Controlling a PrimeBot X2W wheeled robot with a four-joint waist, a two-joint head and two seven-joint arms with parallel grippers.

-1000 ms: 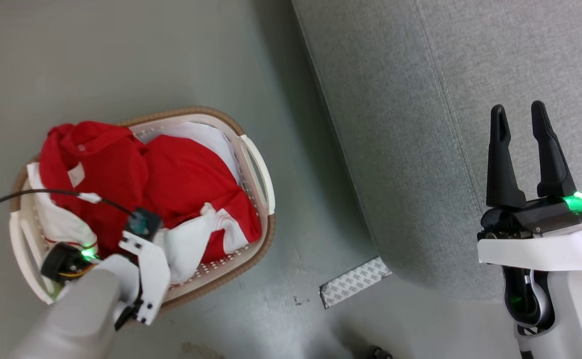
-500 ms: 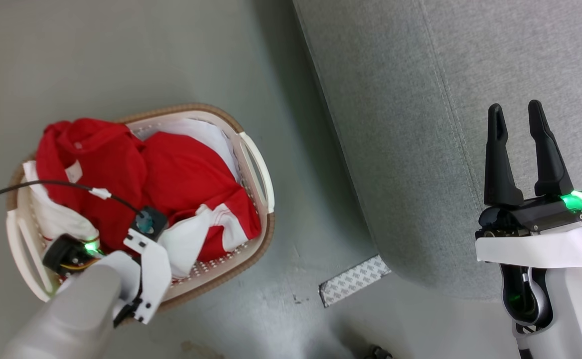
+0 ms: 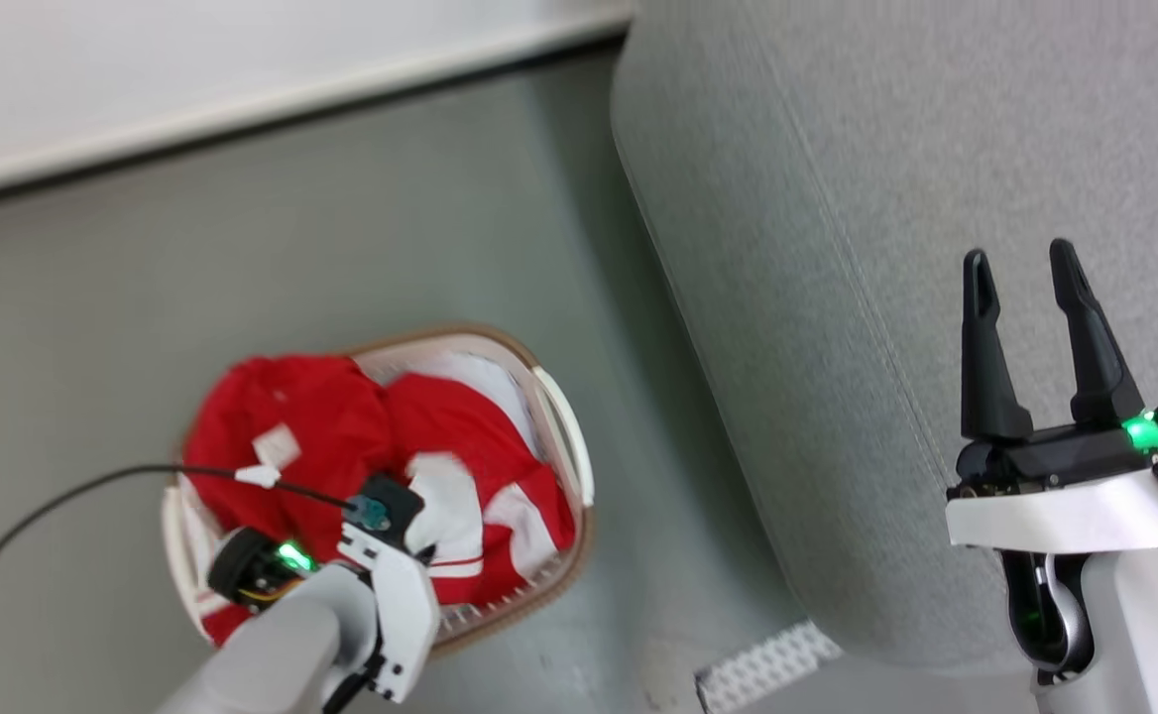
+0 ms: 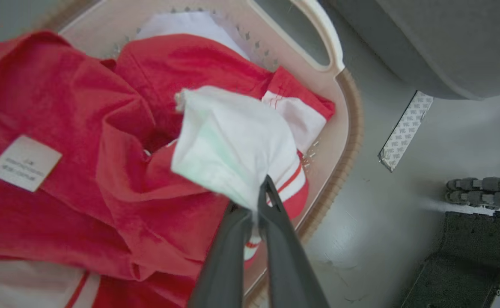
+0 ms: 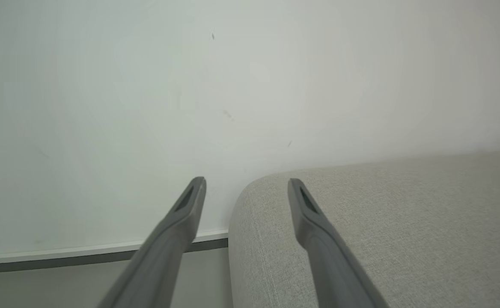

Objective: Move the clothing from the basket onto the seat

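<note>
A grey-green floor (image 3: 341, 238) meets a white wall (image 3: 192, 59) at 11 o'clock in the head view, with pale skirting (image 3: 291, 91) along its foot. The grey seat (image 3: 886, 178) spans 1 to 4 o'clock, and a patterned strip (image 3: 767, 666) lies on the floor at 5 o'clock

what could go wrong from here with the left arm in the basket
1. The left end effector is shut on only a thin white fold of the clothing, near its fingertips; it may slip out when lifted.
2. The garments lie bunched in the basket, so a pull may drag others over the rim or tip it.
3. The black cable at the left wrist crosses over the clothing and could snag.
</note>
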